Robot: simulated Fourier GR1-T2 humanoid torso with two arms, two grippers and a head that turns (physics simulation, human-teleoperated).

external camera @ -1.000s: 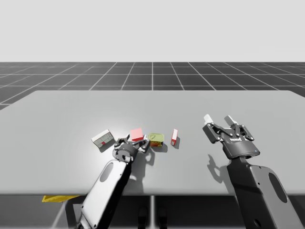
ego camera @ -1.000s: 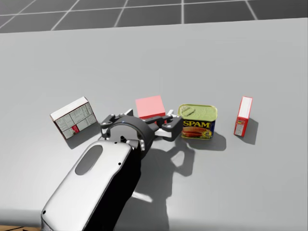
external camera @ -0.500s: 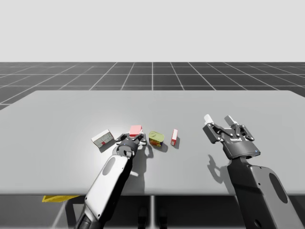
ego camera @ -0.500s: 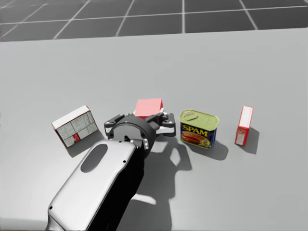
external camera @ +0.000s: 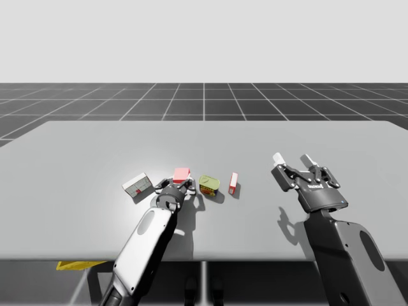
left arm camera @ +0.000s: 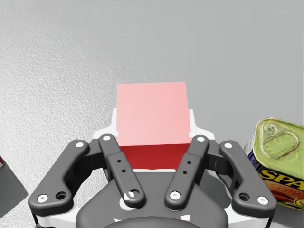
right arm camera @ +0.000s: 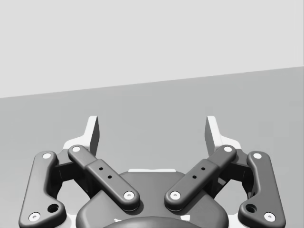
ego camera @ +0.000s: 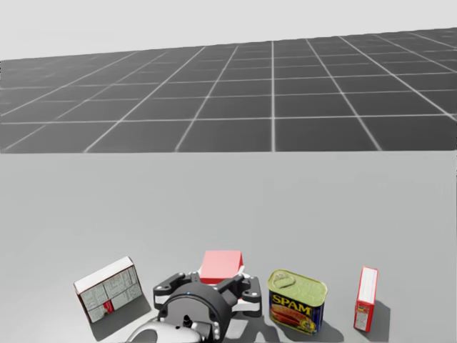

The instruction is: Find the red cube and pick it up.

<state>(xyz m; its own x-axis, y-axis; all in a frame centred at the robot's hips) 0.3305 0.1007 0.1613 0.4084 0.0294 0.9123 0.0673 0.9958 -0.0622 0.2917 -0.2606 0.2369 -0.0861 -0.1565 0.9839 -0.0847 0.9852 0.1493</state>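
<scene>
The red cube (left arm camera: pixel 152 116) stands between the fingers of my left gripper (left arm camera: pixel 153 124), whose white pads press on its two sides, so the gripper is shut on it. From above, the cube (external camera: pixel 182 174) shows just beyond my left gripper (external camera: pixel 180 183), left of the table's middle. In the head view the cube (ego camera: pixel 221 266) rises over the same gripper (ego camera: pixel 213 284). I cannot tell whether it is off the table. My right gripper (external camera: pixel 293 159) hangs open over bare table at the right, with nothing between its fingers (right arm camera: pixel 153 130).
A green-topped can (external camera: pixel 209 183) (ego camera: pixel 298 300) stands close to the cube's right, beside my left gripper (left arm camera: pixel 278 161). Further right is a slim red and white box (external camera: pixel 233 182) (ego camera: pixel 365 299). A white box (external camera: pixel 136 185) (ego camera: pixel 107 289) lies left of the gripper. The grey table (external camera: pixel 95 146) stretches wide around them.
My head has turned upward. My left gripper pushed forward around the cube and closed on it, and the can turned slightly. The right arm stayed still.
</scene>
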